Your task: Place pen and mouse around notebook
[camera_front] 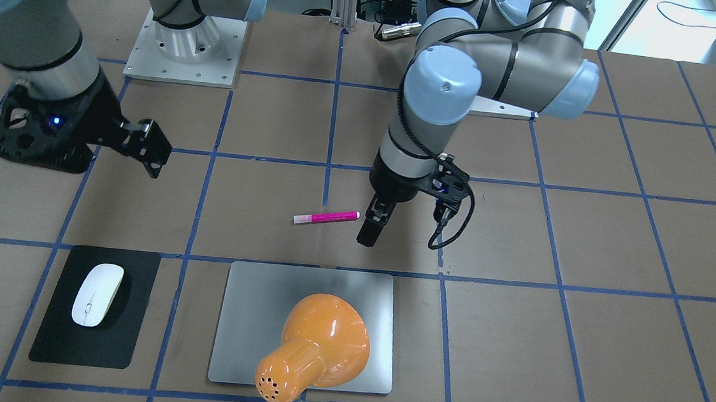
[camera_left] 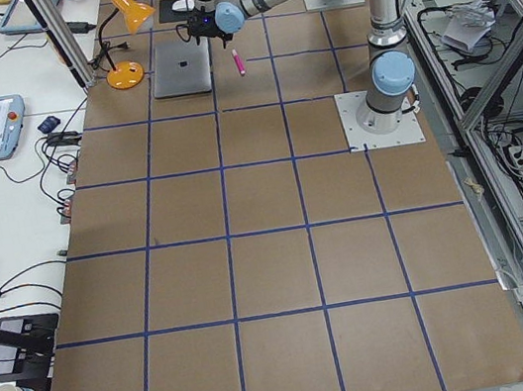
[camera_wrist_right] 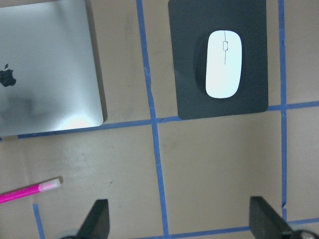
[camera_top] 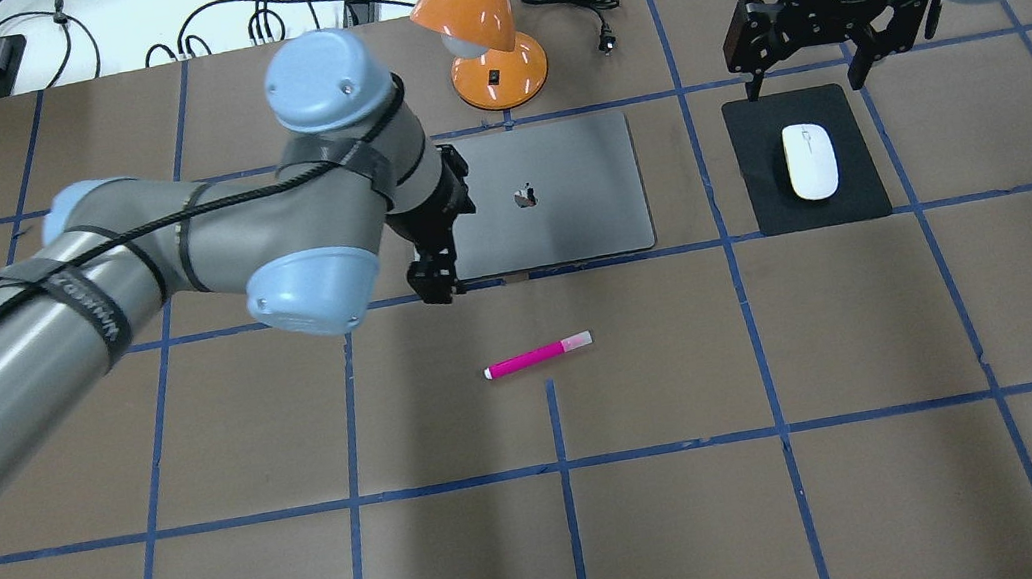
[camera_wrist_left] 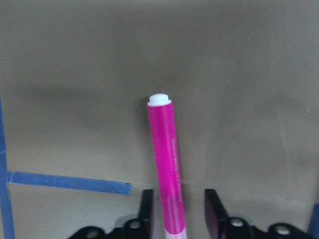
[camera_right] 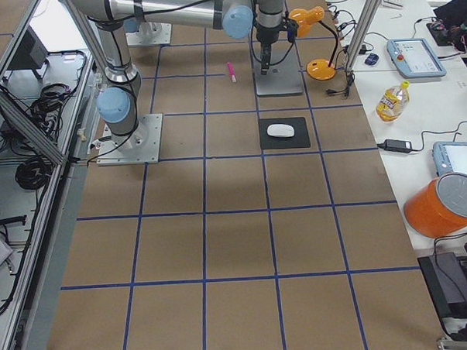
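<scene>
Pink pen (camera_wrist_left: 166, 172) lies below the parted, empty left gripper (camera_wrist_left: 179, 211) fingers, so reaching down to it looks next.

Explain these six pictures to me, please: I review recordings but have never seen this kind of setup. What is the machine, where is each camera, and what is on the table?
These are two robot arms bolted to a paper-covered table marked with blue tape squares. One camera looks down from behind the robot, one faces it from across the table, two sit at the table's ends, and one rides on each wrist.

On the table lie a pink pen, a silver notebook that looks like a closed laptop, and a white mouse resting on a black mat. An orange desk lamp stands at the notebook's far edge.

The left gripper hangs beside the pen, which lies loose on the paper; the wrist view shows its fingers apart either side of the pen. The right gripper is open above the mat's far edge. Nothing is held.
</scene>
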